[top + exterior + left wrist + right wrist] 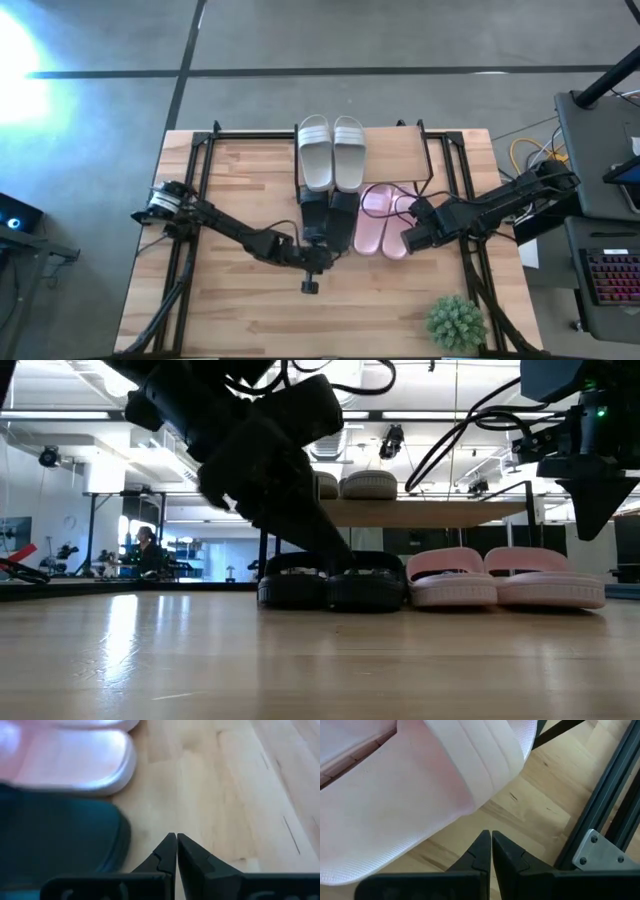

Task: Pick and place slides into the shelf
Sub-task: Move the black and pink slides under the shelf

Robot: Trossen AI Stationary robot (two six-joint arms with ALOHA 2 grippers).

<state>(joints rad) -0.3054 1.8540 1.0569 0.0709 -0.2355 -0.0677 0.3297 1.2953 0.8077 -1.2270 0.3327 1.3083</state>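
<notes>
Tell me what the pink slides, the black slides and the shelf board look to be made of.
Pink slides: likely soft moulded rubber or foam, matte with a faint sheen, thick rounded edges. Black slides: seemingly the same moulded rubber, dull finish, ribbed sole edge. Shelf board: light wood with visible grain, on a thin black frame, probably metal.

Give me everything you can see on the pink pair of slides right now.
The pink pair of slides is matte rubber-like pink, each with a broad strap over an open toe. Both lie flat, soles down, side by side and touching on the wooden tabletop, not on the shelf, whose board holds the pale grey pair. The black pair sits right beside them. The right gripper, shut and empty, hovers at their outer edge.
</notes>
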